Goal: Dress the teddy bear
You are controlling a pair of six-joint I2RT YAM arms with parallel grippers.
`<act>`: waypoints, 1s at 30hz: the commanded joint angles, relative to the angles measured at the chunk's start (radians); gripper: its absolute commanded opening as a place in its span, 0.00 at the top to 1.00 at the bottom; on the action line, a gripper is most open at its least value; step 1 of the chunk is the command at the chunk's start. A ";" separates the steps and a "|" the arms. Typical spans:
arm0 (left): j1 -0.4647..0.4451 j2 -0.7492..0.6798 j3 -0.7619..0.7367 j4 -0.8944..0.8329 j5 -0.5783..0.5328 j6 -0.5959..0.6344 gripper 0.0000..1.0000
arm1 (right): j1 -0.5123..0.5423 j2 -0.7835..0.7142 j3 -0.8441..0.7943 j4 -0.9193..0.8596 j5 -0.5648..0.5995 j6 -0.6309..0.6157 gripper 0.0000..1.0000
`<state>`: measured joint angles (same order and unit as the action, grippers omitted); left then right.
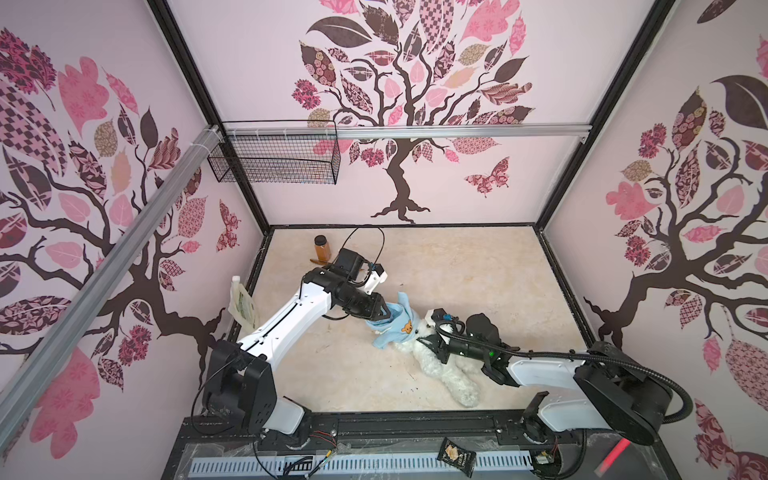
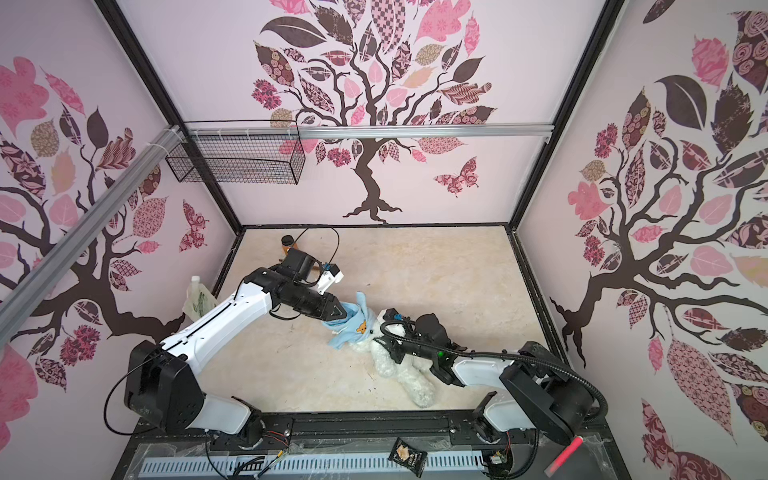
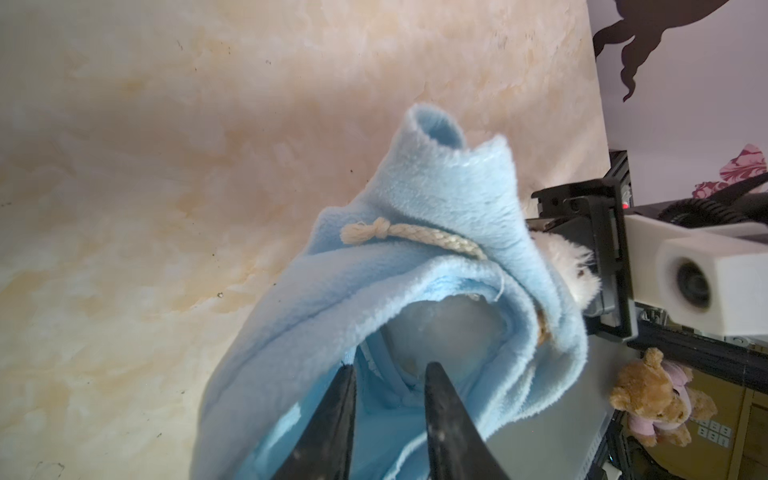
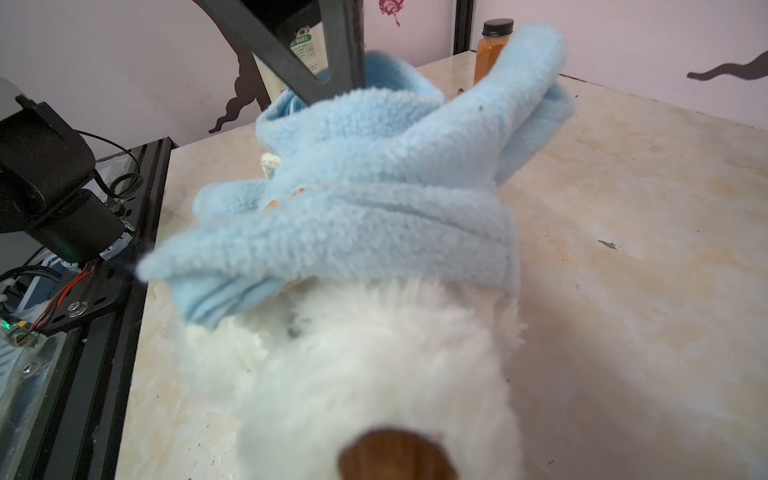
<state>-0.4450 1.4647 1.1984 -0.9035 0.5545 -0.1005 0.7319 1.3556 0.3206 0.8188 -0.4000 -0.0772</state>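
The teddy bear (image 1: 442,368) lay on the table (image 1: 490,274) near six o'clock, head toward eleven. The shirt (image 1: 395,330) lay over that head end. A jar (image 1: 322,246) stood at the table's eleven o'clock corner.

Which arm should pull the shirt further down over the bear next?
Left, probably. The left gripper has its fingers at the opening of the blue shirt, which is bunched at the teddy bear head. The right gripper is down on the bear's body, seemingly steadying it.
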 commanded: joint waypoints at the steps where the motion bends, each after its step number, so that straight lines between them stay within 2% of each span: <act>1: -0.004 -0.021 -0.003 -0.002 -0.041 0.031 0.69 | 0.003 -0.020 0.057 0.019 -0.045 -0.048 0.83; 5: -0.004 -0.003 -0.010 0.010 0.003 0.033 0.67 | 0.009 0.003 0.075 0.037 -0.067 -0.056 0.83; 11: -0.007 -0.017 -0.050 0.064 0.123 0.019 0.56 | 0.010 0.009 0.089 0.030 -0.073 -0.082 0.82; 16: -0.007 -0.041 -0.086 0.135 0.201 -0.025 0.51 | 0.010 0.014 0.100 0.033 -0.079 -0.088 0.82; 19: -0.015 -0.027 -0.092 0.136 0.195 -0.029 0.50 | 0.018 0.013 0.107 0.037 -0.081 -0.087 0.82; 23: -0.050 -0.005 -0.098 0.138 0.202 -0.038 0.55 | 0.020 0.010 0.125 0.080 -0.092 -0.042 0.83; 30: -0.077 -0.030 -0.177 0.322 0.335 -0.167 0.49 | 0.032 0.021 0.171 0.086 -0.101 -0.044 0.82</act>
<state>-0.4889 1.4475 1.0698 -0.6891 0.7715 -0.2024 0.7441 1.3621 0.3958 0.7864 -0.4648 -0.1307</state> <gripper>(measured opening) 0.502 0.185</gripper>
